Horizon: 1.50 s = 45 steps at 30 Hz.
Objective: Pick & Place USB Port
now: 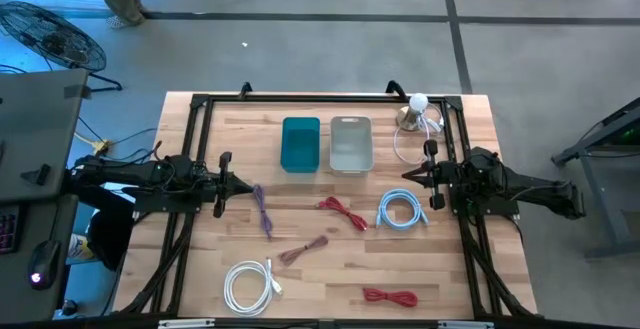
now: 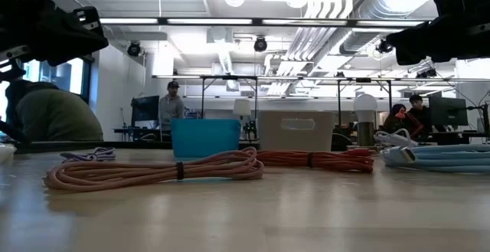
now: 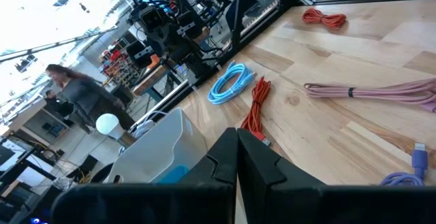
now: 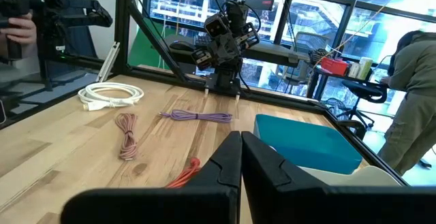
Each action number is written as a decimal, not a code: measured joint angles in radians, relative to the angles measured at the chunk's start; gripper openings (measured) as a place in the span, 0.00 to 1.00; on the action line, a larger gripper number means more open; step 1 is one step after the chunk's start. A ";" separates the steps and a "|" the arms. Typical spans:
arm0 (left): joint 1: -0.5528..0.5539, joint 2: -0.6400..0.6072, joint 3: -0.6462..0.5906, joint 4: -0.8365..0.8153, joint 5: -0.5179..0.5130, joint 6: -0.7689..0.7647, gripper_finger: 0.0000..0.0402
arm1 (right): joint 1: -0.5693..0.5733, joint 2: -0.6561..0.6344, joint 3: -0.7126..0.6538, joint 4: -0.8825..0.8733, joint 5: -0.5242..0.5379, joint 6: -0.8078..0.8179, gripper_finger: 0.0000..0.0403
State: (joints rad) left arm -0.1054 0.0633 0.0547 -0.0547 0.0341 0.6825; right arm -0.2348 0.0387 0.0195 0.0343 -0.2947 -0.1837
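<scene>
Several coiled USB cables lie flat on the wooden table: purple (image 1: 262, 209), red (image 1: 342, 211), light blue (image 1: 402, 211), pink (image 1: 303, 252), white (image 1: 250, 287) and a second red one (image 1: 390, 296). A teal bin (image 1: 300, 143) and a pale grey bin (image 1: 350, 144) stand side by side toward the far edge. My left gripper (image 1: 222, 181) hovers at the table's left side, above and beside the purple cable, fingers shut (image 3: 236, 163). My right gripper (image 1: 432, 184) hovers at the right side, just past the light blue cable, fingers shut (image 4: 241, 156). Neither holds anything.
A small lamp with a white bulb (image 1: 418, 109) and a loop of white cord stand at the far right corner, behind my right gripper. A black frame (image 1: 200, 104) runs around the table. Bare wood lies between the cables. People stand in the room beyond.
</scene>
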 joint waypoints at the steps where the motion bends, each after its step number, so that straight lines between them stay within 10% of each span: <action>1: 0.000 0.000 0.000 0.000 0.000 0.000 0.00 | 0.000 0.000 0.000 0.000 0.000 0.000 0.00; 36: 0.000 0.000 0.000 0.000 -0.095 -0.027 0.00 | 0.000 0.000 -0.002 0.138 -0.002 0.207 0.00; 45: 0.000 0.006 0.001 -0.016 -0.098 -0.112 0.00 | 0.000 0.025 -0.001 0.073 0.153 0.178 0.00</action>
State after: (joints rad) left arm -0.1051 0.0694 0.0559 -0.0710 -0.0639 0.5709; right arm -0.2348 0.0641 0.0188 0.1071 -0.1414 -0.0059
